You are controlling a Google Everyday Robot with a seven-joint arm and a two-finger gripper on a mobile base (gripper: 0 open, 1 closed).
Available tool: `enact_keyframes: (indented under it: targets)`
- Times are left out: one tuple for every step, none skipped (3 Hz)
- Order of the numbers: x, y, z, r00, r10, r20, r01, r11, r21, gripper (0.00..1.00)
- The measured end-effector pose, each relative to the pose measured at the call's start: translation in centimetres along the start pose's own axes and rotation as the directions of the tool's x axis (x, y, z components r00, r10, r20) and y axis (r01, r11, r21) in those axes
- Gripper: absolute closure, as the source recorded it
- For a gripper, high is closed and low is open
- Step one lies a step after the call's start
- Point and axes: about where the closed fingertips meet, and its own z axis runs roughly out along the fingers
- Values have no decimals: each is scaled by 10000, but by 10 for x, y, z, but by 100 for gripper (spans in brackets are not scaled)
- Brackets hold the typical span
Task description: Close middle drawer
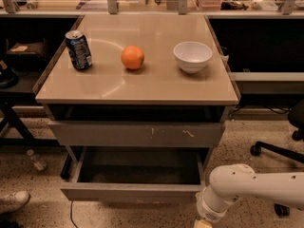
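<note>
The middle drawer (135, 192) stands pulled out below the scratched grey drawer front (137, 134). Its plain grey front panel faces me and its bare grey inside (137, 167) is open to view. My white arm (251, 186) comes in from the lower right. Its wrist bends down to the gripper (203, 223), which sits at the bottom edge of the view, just below and in front of the drawer panel's right end. Most of the gripper is cut off by the frame edge.
On the tan tabletop (142, 87) stand a blue can (79, 50), an orange (132, 57) and a white bowl (192, 56). An office chair base (278, 148) is on the floor at right. A shoe (13, 201) and a small bottle (36, 159) lie at left.
</note>
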Motion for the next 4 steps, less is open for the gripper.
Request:
enact_keyframes:
  targets:
    - [0,0,0,10000,0,0,0,10000,0,2]
    - [0,0,0,10000,0,0,0,10000,-1,24]
    - [0,0,0,10000,0,0,0,10000,-1,48]
    - [-6,-10,1,9998,-137,118,132,9990,428,71]
